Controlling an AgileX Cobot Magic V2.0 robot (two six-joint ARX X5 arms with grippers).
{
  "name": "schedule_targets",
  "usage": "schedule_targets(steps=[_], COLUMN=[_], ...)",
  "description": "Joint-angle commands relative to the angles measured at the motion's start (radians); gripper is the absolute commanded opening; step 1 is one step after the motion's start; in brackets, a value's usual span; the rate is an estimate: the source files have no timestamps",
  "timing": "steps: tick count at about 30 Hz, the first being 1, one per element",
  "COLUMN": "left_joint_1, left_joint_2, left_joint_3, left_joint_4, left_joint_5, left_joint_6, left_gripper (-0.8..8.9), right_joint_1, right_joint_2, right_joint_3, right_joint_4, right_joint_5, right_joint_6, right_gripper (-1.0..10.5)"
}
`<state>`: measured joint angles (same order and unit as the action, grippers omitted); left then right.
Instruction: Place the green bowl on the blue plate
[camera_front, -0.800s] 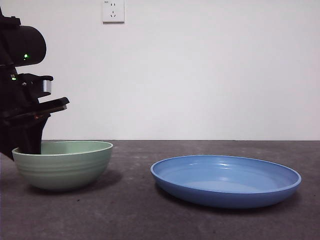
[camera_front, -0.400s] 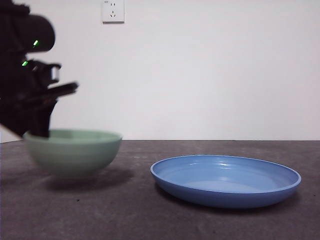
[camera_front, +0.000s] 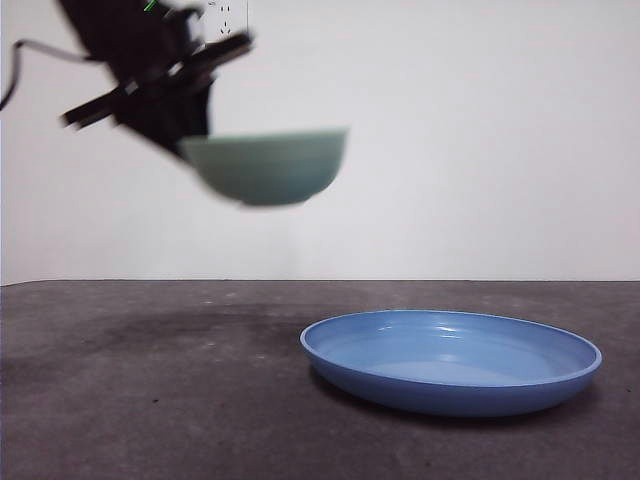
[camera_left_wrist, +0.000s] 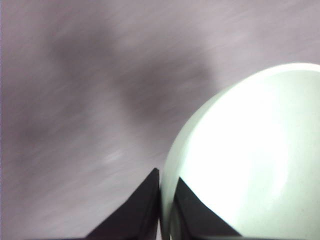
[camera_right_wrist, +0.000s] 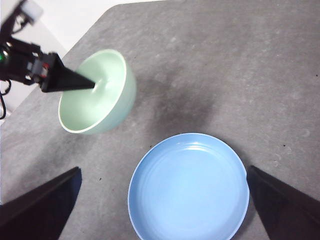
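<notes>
The green bowl (camera_front: 268, 166) hangs high above the table, left of the blue plate (camera_front: 452, 360), blurred by motion. My left gripper (camera_front: 190, 140) is shut on the bowl's rim, one jaw inside and one outside, as the left wrist view shows at the rim (camera_left_wrist: 167, 200) of the green bowl (camera_left_wrist: 250, 160). From the right wrist view, the green bowl (camera_right_wrist: 100, 92) is seen beside the blue plate (camera_right_wrist: 189, 187), with the left gripper (camera_right_wrist: 92, 85) on its rim. My right gripper (camera_right_wrist: 160, 225) is open, high above the plate, with nothing between its fingers.
A dark grey table (camera_front: 150, 400) carries only the plate. A white wall with a socket (camera_front: 227, 18) stands behind. The table's edge (camera_right_wrist: 75, 42) runs close behind the bowl in the right wrist view.
The left gripper has lifted the green bowl off the table, up and to the right toward the plate. The plate has not moved.
</notes>
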<state>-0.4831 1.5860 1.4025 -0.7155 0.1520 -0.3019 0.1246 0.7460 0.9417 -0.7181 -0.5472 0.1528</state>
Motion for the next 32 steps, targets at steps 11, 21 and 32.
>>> schedule_targets(steps=[11,21,32], left_joint_1=[-0.225,-0.274,-0.276], left_joint_2=[0.264,0.436,0.460], left_joint_3=[0.171,0.209,0.209], left_joint_4=[0.006,0.002,0.000], left_joint_5=[-0.002,-0.002,-0.002], left_joint_6=[-0.063,-0.079,-0.080], left_gripper=[0.09,0.09,0.09], right_joint_1=[0.004,0.004,0.004], right_joint_2=[0.004,0.004,0.004], right_joint_3=[0.019,0.019,0.019], right_joint_4=[0.007,0.006,0.006], right_joint_5=[-0.003,-0.003,-0.003], right_joint_6=[-0.007,-0.007,-0.007], right_gripper=[6.0,6.0,6.0])
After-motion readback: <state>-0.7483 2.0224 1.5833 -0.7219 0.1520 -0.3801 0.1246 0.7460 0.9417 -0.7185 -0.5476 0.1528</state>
